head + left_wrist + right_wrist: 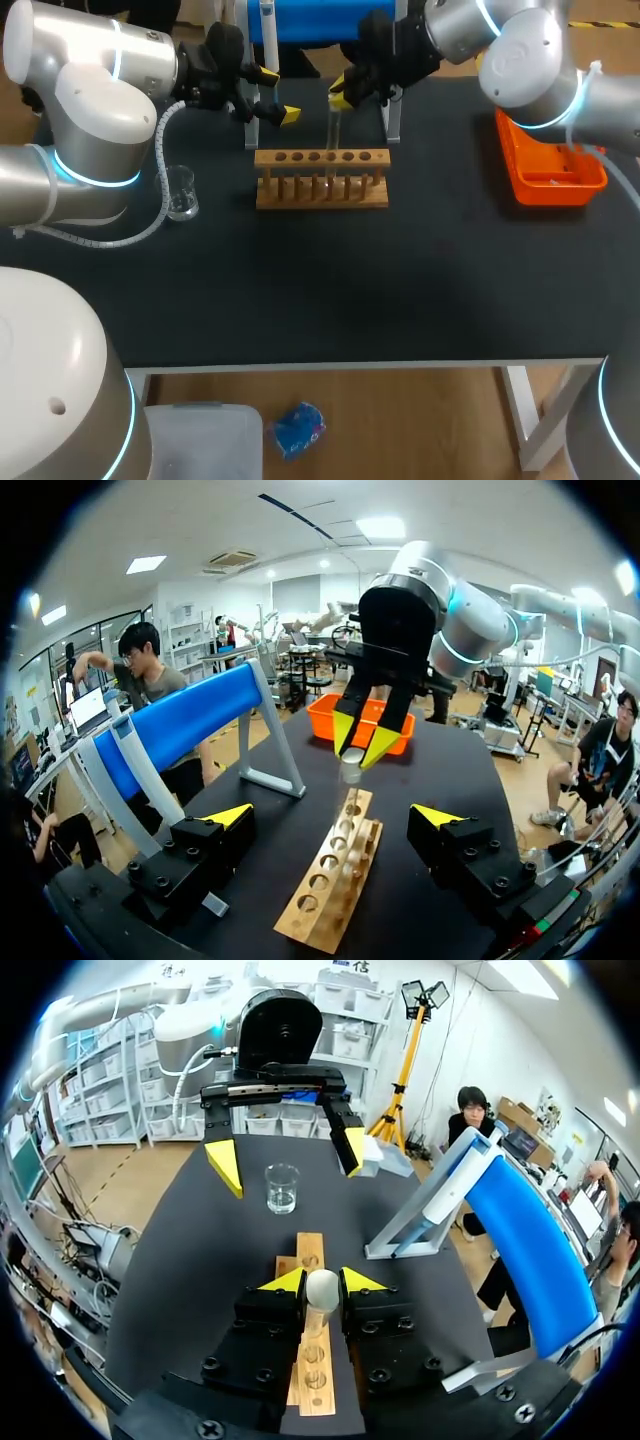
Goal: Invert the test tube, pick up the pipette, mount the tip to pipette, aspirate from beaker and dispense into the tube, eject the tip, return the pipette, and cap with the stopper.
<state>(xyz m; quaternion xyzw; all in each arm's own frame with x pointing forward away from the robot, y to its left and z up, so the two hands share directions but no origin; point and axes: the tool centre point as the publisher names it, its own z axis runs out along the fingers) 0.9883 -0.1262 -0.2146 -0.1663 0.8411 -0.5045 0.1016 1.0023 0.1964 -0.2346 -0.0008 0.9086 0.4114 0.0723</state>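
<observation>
Clear glass beaker (pixel 181 192) stands upright on the black table (pixel 300 300), toward its left side, apart from the wooden test tube rack (pixel 321 182). We see the left gripper (pixel 278 95) hovering behind the rack's left end, fingers spread wide with nothing between them. Its wrist view has the rack lying ahead of it on the table. A stand with a blue top bar (pixel 300 22) sits behind the rack. The glass test tube (pixel 333 128) is upright over the rack, right of its middle. We cannot tell if its lower end is inside a hole or just above one. The right gripper (pixel 322 1280) has its fingers narrow, pinching the tube's upper end from both sides. The orange tray (pixel 552 190) sits far right, well apart from the rack, under the right arm. Its contents are unclear.
</observation>
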